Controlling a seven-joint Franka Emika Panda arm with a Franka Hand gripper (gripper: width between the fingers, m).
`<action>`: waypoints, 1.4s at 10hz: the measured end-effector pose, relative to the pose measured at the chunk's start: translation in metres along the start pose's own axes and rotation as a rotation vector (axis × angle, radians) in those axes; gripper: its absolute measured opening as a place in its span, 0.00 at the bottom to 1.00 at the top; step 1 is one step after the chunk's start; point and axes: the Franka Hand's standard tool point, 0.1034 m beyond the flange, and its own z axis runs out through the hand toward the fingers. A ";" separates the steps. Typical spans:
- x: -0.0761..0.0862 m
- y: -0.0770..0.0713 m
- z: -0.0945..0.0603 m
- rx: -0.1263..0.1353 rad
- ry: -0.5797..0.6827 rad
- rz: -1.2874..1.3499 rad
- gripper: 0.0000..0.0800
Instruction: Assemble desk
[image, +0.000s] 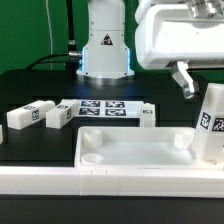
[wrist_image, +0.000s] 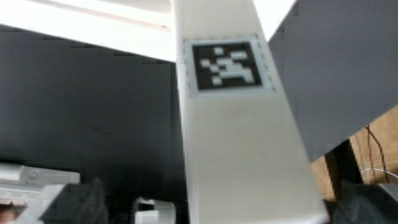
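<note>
One leg (image: 210, 125) stands upright at the desk panel's (image: 120, 150) corner, exterior view's right. End effector (image: 203, 84) spread wide, its visible finger clear of the leg. Remaining legs (image: 62, 114) lie loose on the tabletop (image: 30, 90), toward the exterior view's left edge. Most of the assembly is left.

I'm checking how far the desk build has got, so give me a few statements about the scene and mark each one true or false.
1. A leg stands upright at the tabletop's corner on the exterior view's right. True.
2. The marker board lies inside the tabletop. False: it lies on the table, behind the tabletop.
3. Loose legs lie on the table at the exterior view's left. True.
4. Four legs stand in the tabletop. False: only one stands there.
</note>
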 end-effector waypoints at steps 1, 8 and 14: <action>0.004 0.001 -0.005 0.001 -0.010 0.000 0.81; -0.002 -0.002 0.001 0.045 -0.219 0.007 0.81; -0.017 -0.013 0.007 0.092 -0.585 0.118 0.81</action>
